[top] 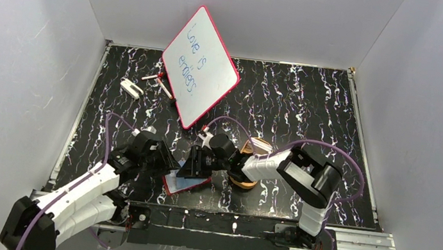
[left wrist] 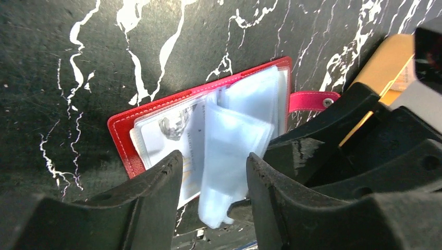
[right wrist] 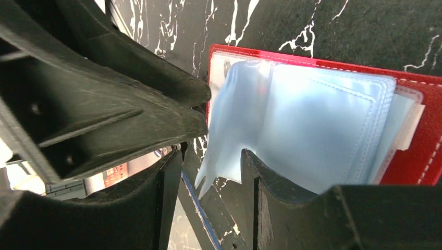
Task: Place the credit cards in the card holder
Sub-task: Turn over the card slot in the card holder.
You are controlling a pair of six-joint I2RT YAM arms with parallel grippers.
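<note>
The dark red card holder [top: 180, 185] lies open on the black marbled table near the front edge. In the left wrist view its red cover [left wrist: 123, 131] shows with bluish clear sleeves [left wrist: 241, 121] fanned up, and a pale printed card [left wrist: 174, 133] sits in a left sleeve. My left gripper [left wrist: 213, 158] is open, with a loose sleeve hanging between its fingers, not pinched. My right gripper [right wrist: 209, 155] is open right at the holder's edge [right wrist: 417, 135], a sleeve corner [right wrist: 219, 166] in its gap. Both grippers [top: 169, 160] [top: 193, 166] meet over the holder.
An orange-tan oval tray [top: 259, 147] stands just right of the holder, partly under the right arm; whether a card lies in it I cannot tell. A red-framed whiteboard [top: 200, 67] leans at the back. Markers [top: 159, 80] and a small white object [top: 131, 88] lie at the back left.
</note>
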